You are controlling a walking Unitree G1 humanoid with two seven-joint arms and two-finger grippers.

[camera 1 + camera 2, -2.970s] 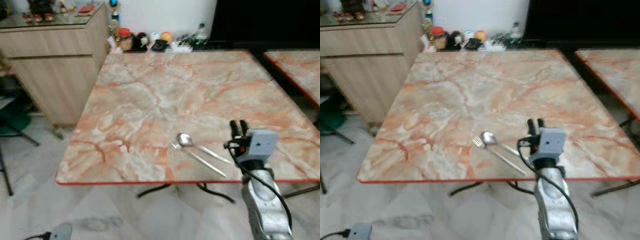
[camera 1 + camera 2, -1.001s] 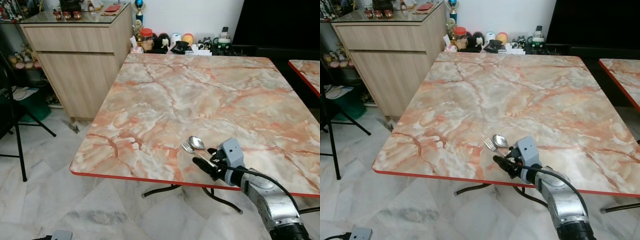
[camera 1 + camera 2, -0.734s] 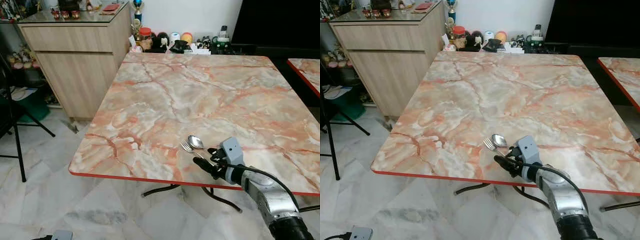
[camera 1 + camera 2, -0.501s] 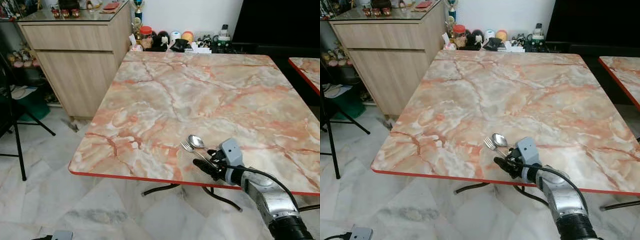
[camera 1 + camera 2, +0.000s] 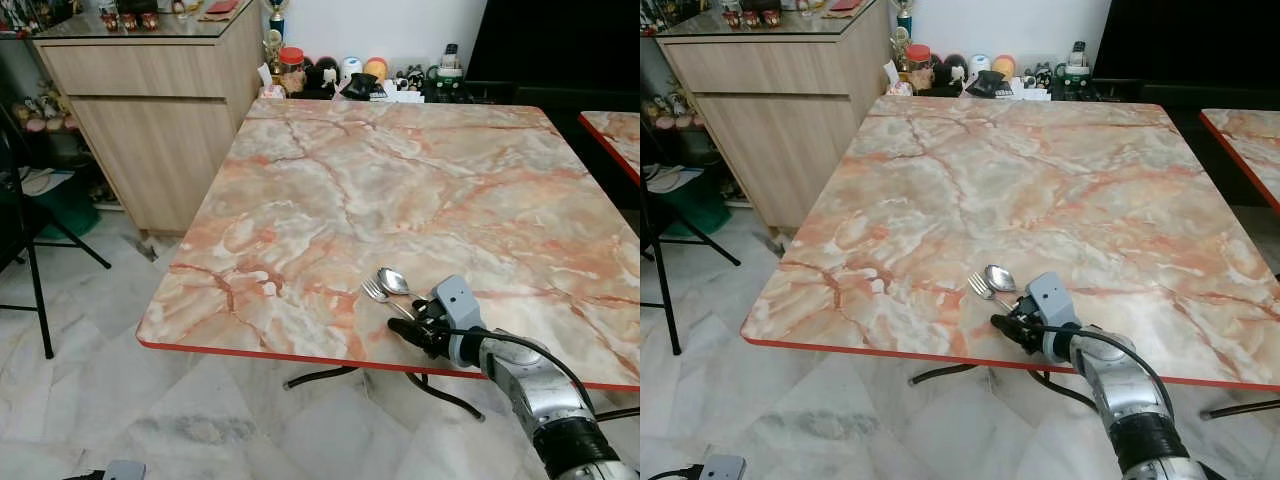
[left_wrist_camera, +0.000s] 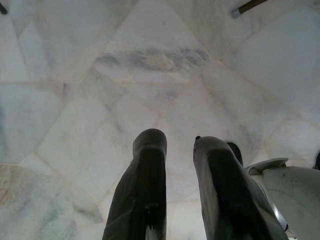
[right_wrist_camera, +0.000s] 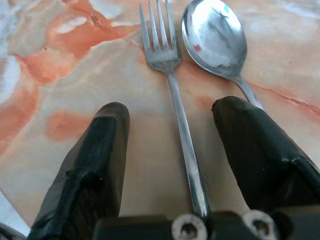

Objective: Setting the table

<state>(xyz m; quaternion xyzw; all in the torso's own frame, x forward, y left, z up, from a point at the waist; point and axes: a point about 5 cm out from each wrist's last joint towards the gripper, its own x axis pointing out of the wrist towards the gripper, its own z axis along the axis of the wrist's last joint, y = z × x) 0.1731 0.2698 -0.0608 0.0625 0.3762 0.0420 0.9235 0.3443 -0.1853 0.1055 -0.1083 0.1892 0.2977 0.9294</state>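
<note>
Right end effector (image 7: 170, 125) lower now, astride one fork (image 7: 172, 95), one spoon (image 7: 216, 37) beside.

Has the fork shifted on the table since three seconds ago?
No. The fork lies beside the spoon near the table's front edge as before; only the camera moved. The right claw straddles its handle, open.

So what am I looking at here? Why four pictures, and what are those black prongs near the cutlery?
It is a humanoid robot setting a table. Two pictures come from cameras on its head, looking down at the marble table. The other two come from cameras on its wrists. The black prongs are the fingers of the right end effector, open on either side of the fork; the spoon lies beside the fork. Nothing is held yet. The left end effector hangs idle over the floor.
</note>
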